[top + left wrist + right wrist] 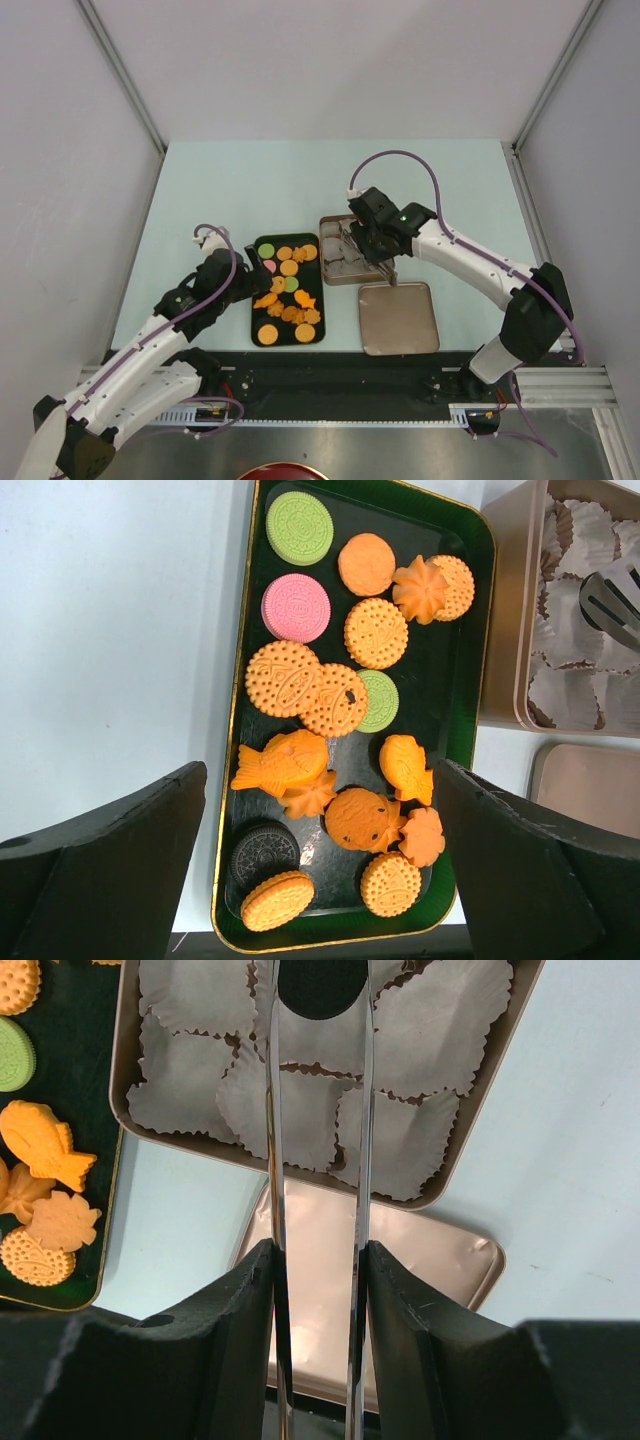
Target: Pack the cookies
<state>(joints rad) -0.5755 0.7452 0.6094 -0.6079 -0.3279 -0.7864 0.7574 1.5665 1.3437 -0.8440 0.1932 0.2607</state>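
Tongs (pixel 610 598) ready, cookies (pixel 300 685) not yet packed
The right gripper (pixel 318 1270) clamps tongs over the tin (pixel 118 1060), probably to lift cookies cleanly; the cookies lie on the tray (pixel 440 710) below the wide-open left gripper (pixel 320 775).

This is a robotics lab test cell rather than a kitchen. Blank grey panel walls (pixel 330 60) set in bare aluminium posts (pixel 118 70) box in a pale mint counter (pixel 250 180). A white jointed left arm (pixel 150 340) and right arm (pixel 470 260) are bolted to a black base strip (pixel 330 368) beside a slotted aluminium rail (pixel 560 382). Purple cables (pixel 400 153) loop in the open. The cookies (pixel 289 267) lie on a tray (pixel 455 670) squarely before the arms.
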